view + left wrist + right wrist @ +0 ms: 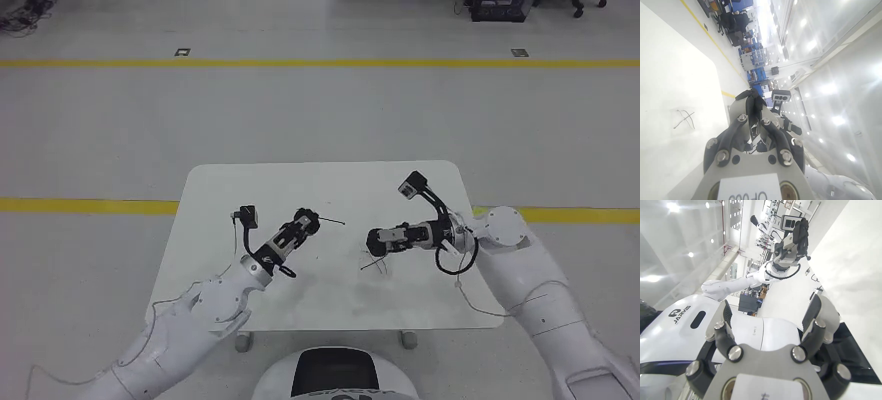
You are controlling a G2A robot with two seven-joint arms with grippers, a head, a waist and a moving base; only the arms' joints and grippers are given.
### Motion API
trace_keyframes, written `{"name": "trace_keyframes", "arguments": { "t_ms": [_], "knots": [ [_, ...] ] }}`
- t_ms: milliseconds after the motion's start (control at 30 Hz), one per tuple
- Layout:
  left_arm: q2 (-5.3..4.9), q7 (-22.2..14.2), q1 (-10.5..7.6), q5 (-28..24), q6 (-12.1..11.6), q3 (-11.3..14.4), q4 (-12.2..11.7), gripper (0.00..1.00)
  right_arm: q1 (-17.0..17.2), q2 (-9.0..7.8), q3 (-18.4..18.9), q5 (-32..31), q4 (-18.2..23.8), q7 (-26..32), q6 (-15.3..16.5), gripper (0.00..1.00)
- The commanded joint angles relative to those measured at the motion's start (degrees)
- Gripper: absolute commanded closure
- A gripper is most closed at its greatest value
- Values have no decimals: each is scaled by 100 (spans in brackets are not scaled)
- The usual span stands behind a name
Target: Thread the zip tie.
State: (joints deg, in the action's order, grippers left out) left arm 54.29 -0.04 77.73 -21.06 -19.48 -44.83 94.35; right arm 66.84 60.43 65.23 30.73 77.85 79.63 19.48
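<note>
1. The left gripper (310,220) hangs over the middle of the white tabletop (250,190), a little to the robot's left of centre. Its black fingers (750,106) are pressed tight together.
2. The zip tie (331,218) is a thin dark strand that sticks out from the tips of those fingers. It runs across the tabletop toward the other arm, so the left fingers seem to be pinching one end of it. In the left wrist view I cannot make the strand out between the closed tips.
3. The right gripper (372,242) sits opposite, with its tips pointing back at the left one. Its two fingers (726,313) are spread wide apart with nothing between them.
4. The free end of the zip tie stops short of the right fingers. There is a clear gap of bare tabletop between them, and the strand lies slightly farther from the robot than those fingers.
5. A few loose thin strands (375,266) lie crossed over one another on the tabletop, just on the robot's side of the right gripper. Neither set of fingers touches them.
6. From the right wrist, the left gripper (802,224) shows farther off, closed, above the tabletop (857,256).
</note>
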Motion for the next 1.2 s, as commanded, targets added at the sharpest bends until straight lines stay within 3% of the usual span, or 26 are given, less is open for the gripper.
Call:
{"name": "trace_keyframes", "arguments": {
  "t_ms": [0,133,367,567,900,1167],
  "knots": [
    [0,1,0,-1,0,1,0,100,0,0,0,0,0,1,0,0],
    [31,-77,39,-204,0,-3,35,100,30,18,-83,-15,8,-110,-2,0],
    [116,-338,236,-810,0,-155,39,100,-352,234,-485,786,-867,1,0,0],
    [211,-354,419,-831,0,-320,-37,100,-660,404,-882,1262,-1410,1,0,0],
    [236,-343,427,-774,0,-356,-9,100,-589,407,-885,1202,-1266,-140,-9,0],
    [236,-343,427,-774,0,-356,-9,100,-730,489,-1031,1067,-1601,-300,-100,0]
  ]
}}
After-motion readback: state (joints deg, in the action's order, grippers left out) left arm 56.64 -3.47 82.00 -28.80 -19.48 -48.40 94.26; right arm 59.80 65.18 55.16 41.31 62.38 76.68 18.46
